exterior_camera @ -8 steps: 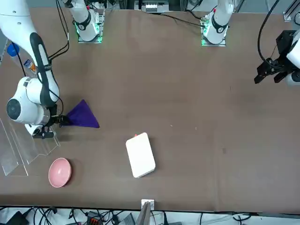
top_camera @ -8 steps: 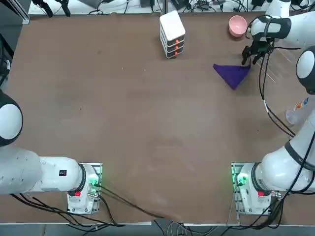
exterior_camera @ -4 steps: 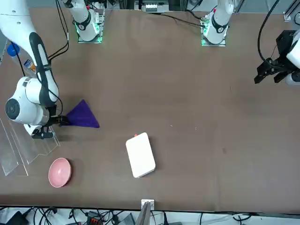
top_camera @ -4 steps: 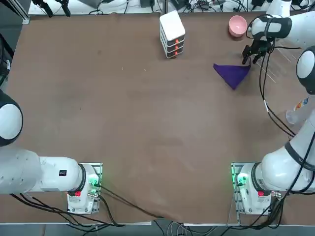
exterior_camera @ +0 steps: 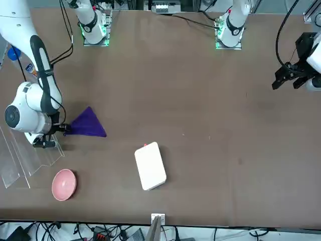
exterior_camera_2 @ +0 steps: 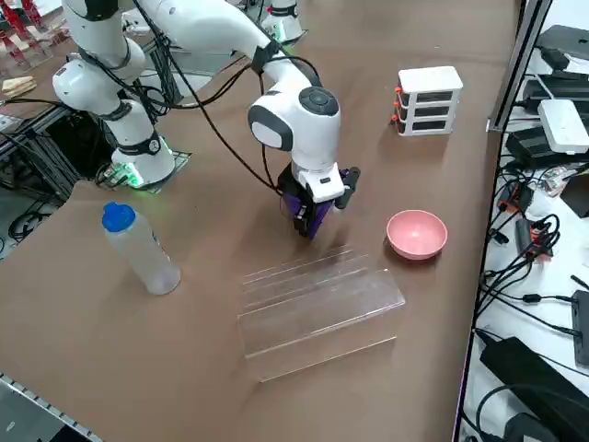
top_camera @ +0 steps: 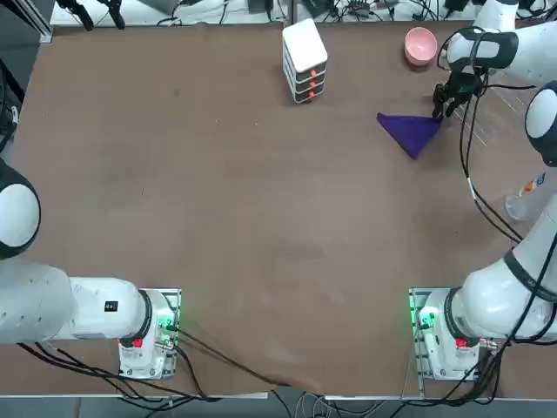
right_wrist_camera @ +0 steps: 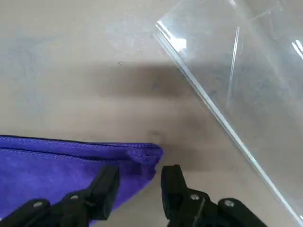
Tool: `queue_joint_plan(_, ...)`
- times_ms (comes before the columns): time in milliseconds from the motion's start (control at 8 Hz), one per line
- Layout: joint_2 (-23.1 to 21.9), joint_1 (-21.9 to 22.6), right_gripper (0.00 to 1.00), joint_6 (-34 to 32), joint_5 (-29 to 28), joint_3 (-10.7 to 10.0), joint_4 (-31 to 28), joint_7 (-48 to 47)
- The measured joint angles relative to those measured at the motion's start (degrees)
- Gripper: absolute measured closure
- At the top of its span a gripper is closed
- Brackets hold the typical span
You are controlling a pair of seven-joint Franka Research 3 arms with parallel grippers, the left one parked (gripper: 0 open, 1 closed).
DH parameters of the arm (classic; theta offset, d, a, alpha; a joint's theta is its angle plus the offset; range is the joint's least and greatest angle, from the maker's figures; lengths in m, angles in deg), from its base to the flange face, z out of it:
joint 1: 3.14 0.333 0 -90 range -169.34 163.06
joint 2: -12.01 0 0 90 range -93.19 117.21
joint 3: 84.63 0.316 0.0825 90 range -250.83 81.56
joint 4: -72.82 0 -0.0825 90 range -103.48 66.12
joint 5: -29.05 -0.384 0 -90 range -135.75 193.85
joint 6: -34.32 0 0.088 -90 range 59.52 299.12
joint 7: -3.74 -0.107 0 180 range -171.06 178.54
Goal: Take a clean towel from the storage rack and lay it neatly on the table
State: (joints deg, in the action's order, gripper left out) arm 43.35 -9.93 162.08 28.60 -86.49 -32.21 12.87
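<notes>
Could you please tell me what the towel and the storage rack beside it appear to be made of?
The towel looks like soft, matte purple fabric, perhaps microfibre: stitched hem, fine nap. The storage rack looks like clear, glossy rigid plastic, perhaps acrylic: see-through with bright edge glints. The right end effector is open at the towel's corner.

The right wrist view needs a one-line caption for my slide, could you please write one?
Right gripper open at a corner of the purple towel lying on the table, beside the clear storage rack.

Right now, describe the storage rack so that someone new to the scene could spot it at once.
Start at the brown table and go to the far corner on the robot's right, past the pink bowl. The storage rack lies there, just beyond the purple towel at the right gripper. Unlike its neighbours it is see-through: clear plastic in broad flat panels.
</notes>
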Motion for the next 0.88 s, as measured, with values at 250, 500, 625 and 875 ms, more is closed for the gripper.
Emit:
queue_joint_plan(250,0.5,-0.1,0.48,0.2,0.0,-0.1,0.0,0.0)
queue_joint_plan(500,0.9,-0.2,0.59,0.8,0.0,-0.1,-0.5,0.0)
queue_joint_plan(625,0.9,-0.2,0.7,1.1,0.0,-0.1,-0.7,0.0)
queue_joint_plan(875,0.8,-0.1,0.85,1.4,0.0,-0.1,-0.7,0.0)
